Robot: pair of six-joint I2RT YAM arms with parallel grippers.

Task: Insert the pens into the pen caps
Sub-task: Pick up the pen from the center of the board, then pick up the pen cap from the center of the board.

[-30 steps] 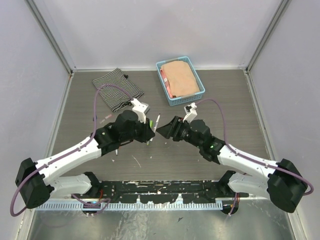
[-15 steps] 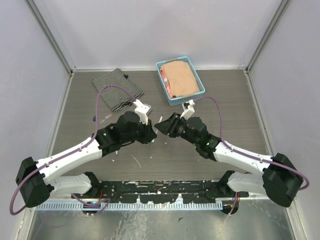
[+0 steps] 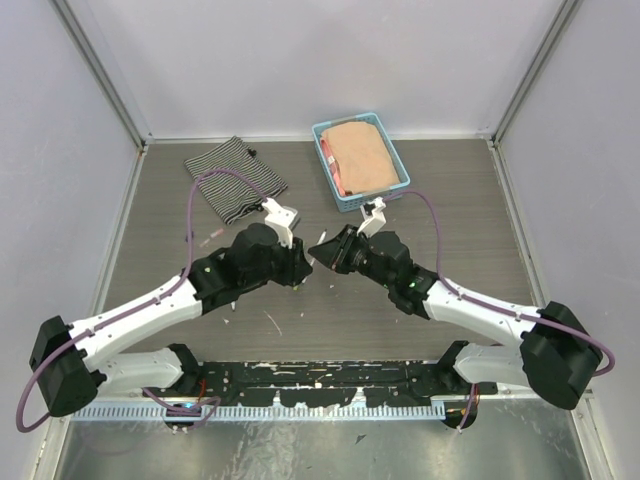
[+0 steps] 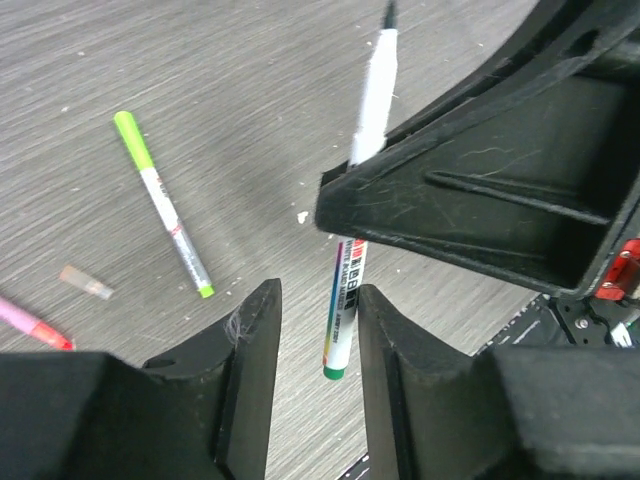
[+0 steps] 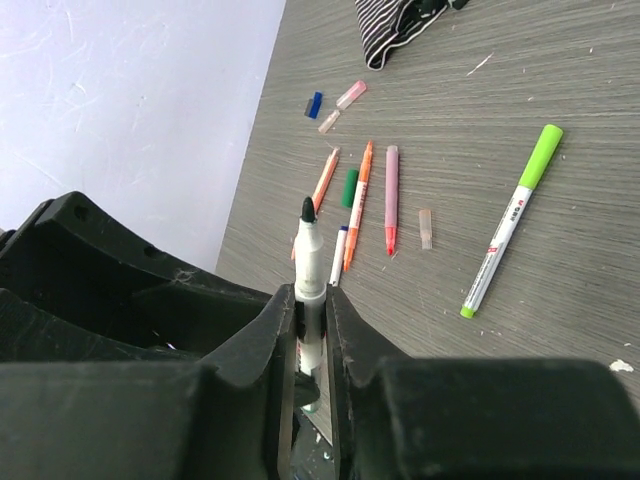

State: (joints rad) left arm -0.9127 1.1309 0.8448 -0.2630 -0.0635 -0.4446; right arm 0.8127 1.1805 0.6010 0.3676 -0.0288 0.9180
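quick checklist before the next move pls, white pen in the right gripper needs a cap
1. Right gripper shut on the white pen: ok, the jaws clamp its barrel.
2. Pen tip bare for capping: ok, the black tip sticks out uncapped.
3. Left gripper open and empty: ok, the jaws stand apart and grip nothing.
4. Left fingers clear of the pen: cannot tell, its green end hangs between them, very close to one finger.
5. A cap free to pick: ok, a green cap lies loose on the table beside the orange pen.
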